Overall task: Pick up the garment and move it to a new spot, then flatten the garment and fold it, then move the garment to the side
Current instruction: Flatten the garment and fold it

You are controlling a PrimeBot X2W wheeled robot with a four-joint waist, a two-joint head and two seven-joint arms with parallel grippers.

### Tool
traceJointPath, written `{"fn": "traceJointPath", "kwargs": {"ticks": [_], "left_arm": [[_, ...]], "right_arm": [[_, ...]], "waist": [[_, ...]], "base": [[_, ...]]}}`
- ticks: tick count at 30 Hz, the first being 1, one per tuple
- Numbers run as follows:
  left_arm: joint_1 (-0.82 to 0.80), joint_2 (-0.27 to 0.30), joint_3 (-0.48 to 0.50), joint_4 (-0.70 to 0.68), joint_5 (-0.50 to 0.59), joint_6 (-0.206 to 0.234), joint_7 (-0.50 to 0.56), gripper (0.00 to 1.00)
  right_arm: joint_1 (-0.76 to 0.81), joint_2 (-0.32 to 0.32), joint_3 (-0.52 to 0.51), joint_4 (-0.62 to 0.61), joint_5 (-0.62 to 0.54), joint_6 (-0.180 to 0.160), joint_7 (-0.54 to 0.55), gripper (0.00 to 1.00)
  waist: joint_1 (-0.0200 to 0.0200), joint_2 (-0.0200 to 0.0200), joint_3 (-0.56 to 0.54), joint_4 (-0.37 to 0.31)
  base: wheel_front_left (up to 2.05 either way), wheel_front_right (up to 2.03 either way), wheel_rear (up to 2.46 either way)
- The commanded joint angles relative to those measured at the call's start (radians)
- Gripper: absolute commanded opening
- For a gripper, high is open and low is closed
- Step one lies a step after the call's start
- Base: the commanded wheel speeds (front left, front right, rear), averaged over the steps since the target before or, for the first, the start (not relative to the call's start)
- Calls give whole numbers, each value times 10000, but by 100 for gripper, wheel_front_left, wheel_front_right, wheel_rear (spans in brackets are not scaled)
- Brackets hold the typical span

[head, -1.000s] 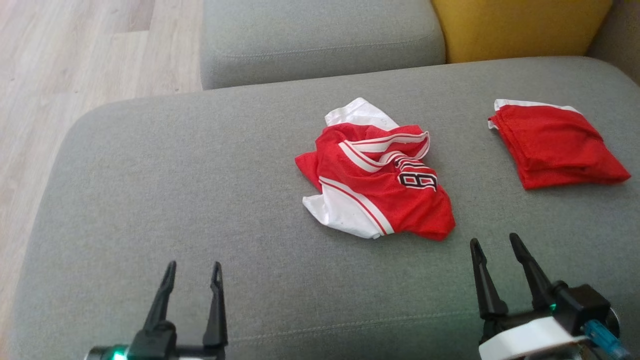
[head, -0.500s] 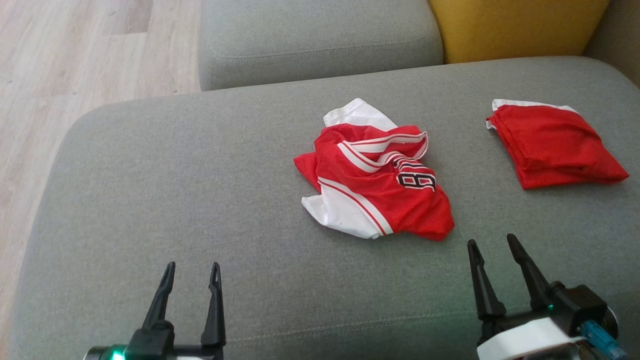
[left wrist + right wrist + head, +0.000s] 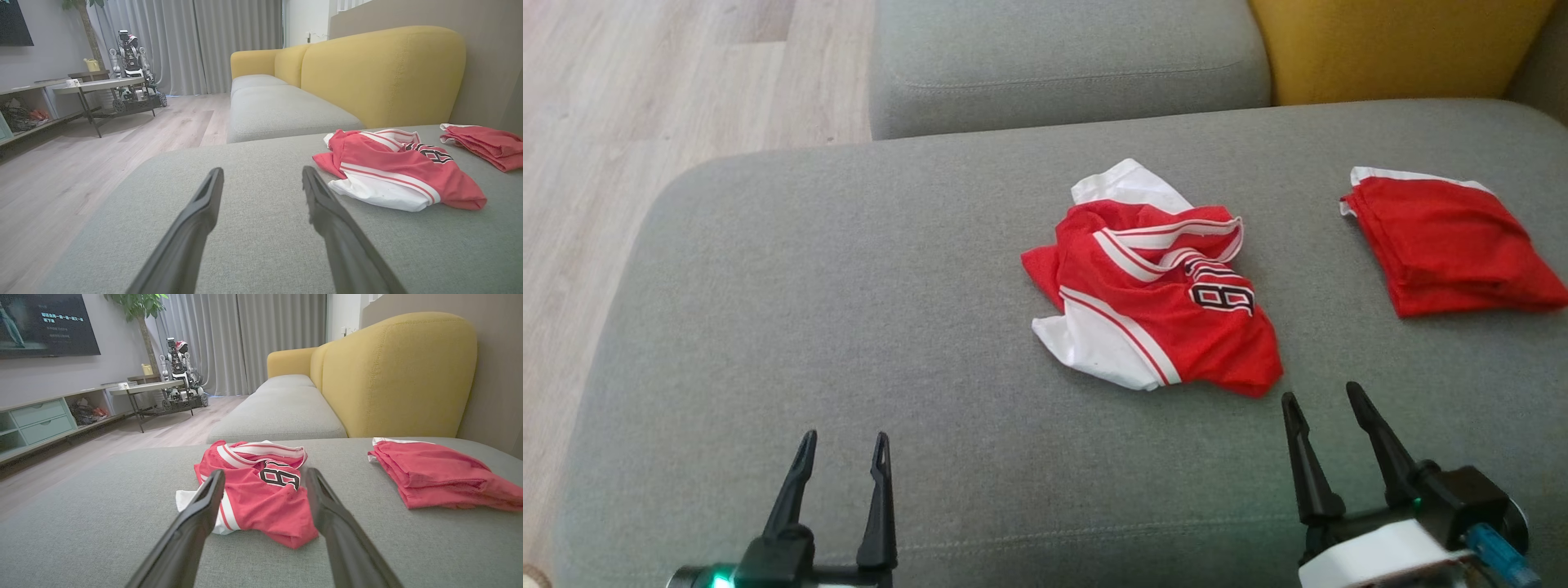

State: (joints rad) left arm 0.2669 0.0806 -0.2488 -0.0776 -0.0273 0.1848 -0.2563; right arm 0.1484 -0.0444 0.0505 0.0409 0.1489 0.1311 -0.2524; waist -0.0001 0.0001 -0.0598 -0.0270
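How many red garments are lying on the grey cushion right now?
2. A crumpled red-and-white jersey lies centrally on the cushion; a folded red garment lies apart on the right, toward the yellow backrest. None seems hidden.

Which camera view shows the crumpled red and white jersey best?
The head view: the jersey shows whole from above, nothing over it. The left wrist view shows it low, from the side. In the right wrist view, the right gripper hides parts of it.
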Motion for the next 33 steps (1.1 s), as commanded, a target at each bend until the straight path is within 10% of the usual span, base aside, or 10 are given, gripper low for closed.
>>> {"fn": "traceJointPath", "kwargs": {"ticks": [1, 11, 22, 33], "left_arm": [[-335, -107, 290, -304, 113, -18, -55, 100], [-1779, 76, -486, 377, 440, -810, -55, 100], [-7963, -120, -2248, 4272, 1389, -2414, 66, 100], [-11254, -298, -3307, 7128, 849, -2269, 265, 100]], "right_arm": [[-318, -58, 277, -354, -117, -4, -93, 100], [-477, -58, 371, -447, -227, -4, -93, 100], [-1671, -202, 602, -701, -563, -4, -93, 100], [-2315, -202, 890, -740, -369, -4, -94, 100]], "waist": [[1, -1, 17, 56], [1, -1, 671, 261], [1, -1, 3213, 26], [1, -1, 4235, -686]], "base": [[0, 0, 0], [0, 0, 0], [0, 0, 0], [0, 0, 0]]}}
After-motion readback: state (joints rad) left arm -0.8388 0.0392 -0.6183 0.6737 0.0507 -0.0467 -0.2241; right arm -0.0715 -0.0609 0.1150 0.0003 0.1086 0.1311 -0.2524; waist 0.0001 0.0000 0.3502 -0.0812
